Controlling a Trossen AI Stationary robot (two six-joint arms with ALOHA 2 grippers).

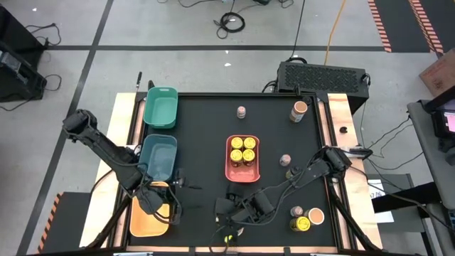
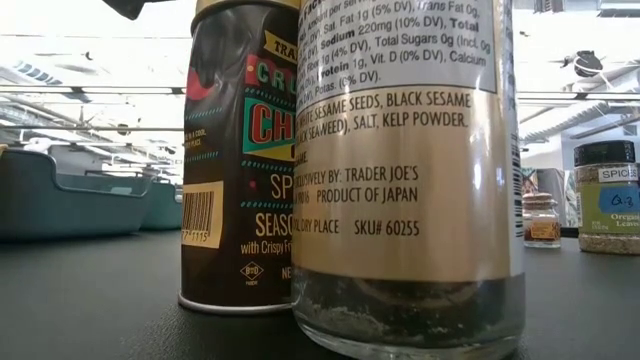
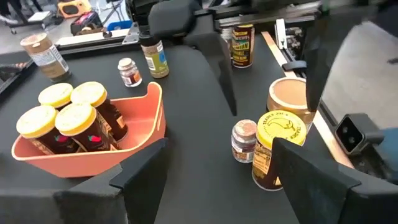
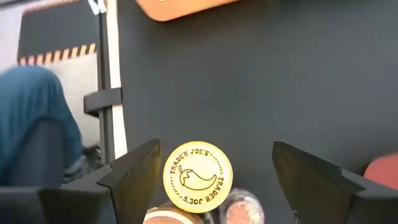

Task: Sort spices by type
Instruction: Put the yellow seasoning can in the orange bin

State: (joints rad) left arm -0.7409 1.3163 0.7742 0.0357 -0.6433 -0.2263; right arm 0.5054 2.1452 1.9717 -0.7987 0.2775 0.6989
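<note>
Four yellow-lidded jars [image 1: 242, 150] upright in the coral tray [image 1: 231, 171] mid-worktop, seen from above as discs only. Label print (sesame, kelp) legible solely at table height, on a tall clear jar [image 2: 405, 170] beside a dark tin [image 2: 235, 160]. Right gripper [image 4: 211, 171] above a yellow lid [image 4: 198, 176], jaws spread, empty. Left gripper [image 3: 217, 165] likewise parted, holding nothing.

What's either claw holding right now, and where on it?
Nothing. Left claw stands open over bare mat by the coral tray. Right claw is open above the yellow-lidded jar, not gripping it.
</note>
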